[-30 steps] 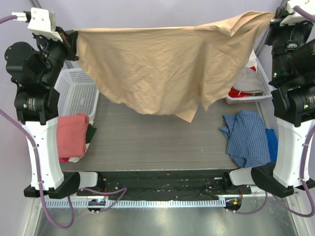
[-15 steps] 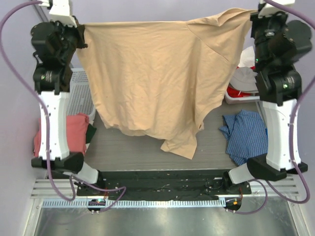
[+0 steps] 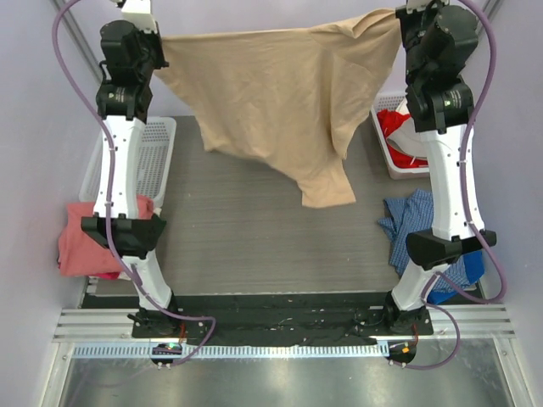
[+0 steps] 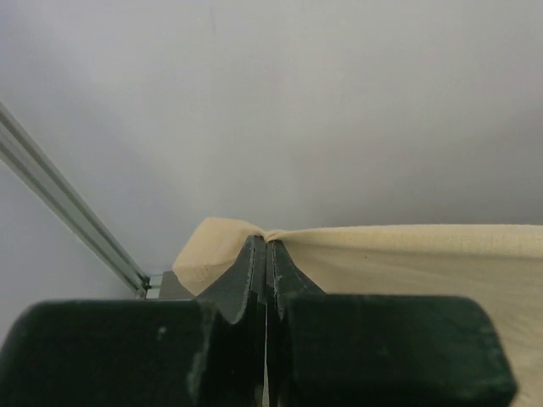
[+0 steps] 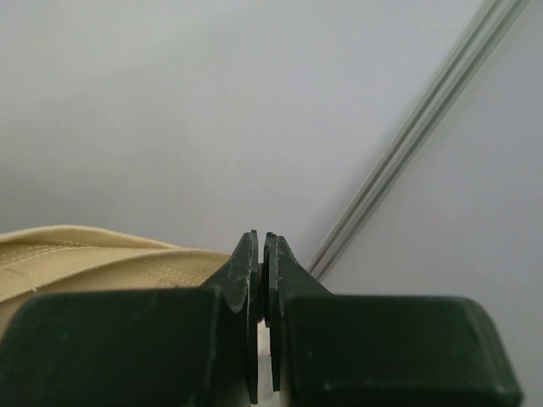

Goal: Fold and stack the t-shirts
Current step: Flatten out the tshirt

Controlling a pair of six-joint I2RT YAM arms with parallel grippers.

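Observation:
A large tan t-shirt [image 3: 271, 93] hangs spread out in the air between my two raised arms, its lowest corner dangling over the table's middle. My left gripper [image 3: 159, 39] is shut on the shirt's upper left corner; the left wrist view shows the tan t-shirt [image 4: 407, 254] pinched at the tips of the left gripper [image 4: 265, 242]. My right gripper [image 3: 397, 17] is shut on the upper right corner, and the right wrist view shows the tan t-shirt [image 5: 85, 254] running up to the tips of the right gripper [image 5: 261, 239]. A salmon-pink t-shirt [image 3: 81, 246] lies folded at the table's left edge.
A white slatted basket [image 3: 153, 157] stands at the back left. A white bin [image 3: 392, 157] with red and white cloth stands at the back right. A blue checked garment [image 3: 416, 225] lies crumpled at the right, beside the right arm's base.
Both arms have lowered and stretched toward the back, drawing closer together. The tan t-shirt went down with them and now hangs narrower.

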